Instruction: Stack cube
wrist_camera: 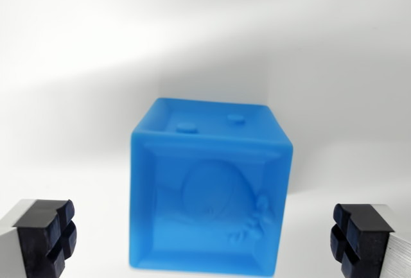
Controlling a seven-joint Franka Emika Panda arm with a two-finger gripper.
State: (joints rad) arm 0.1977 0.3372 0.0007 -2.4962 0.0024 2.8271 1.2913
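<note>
- Fingertip pad [45, 236], lower left of the frame: black, ribbed, on a grey finger; it touches nothing.
- Blue cube [210, 191], centre to lower centre: rests on the white surface [77, 66]. Its near face bears a raised relief in a recessed frame, and two small studs sit on the top face.
- Second pad [361, 239], lower right of the frame: well apart from the first, so the gripper [204, 243] stands wide open with the cube between its fingers.
- Step in hand, as judged: closing in for the pick. Keep the cube centred, descend squarely, and close on the flat side faces.
- Writing: no brand, label or legible text is visible.
- No second cube is in view.
</note>
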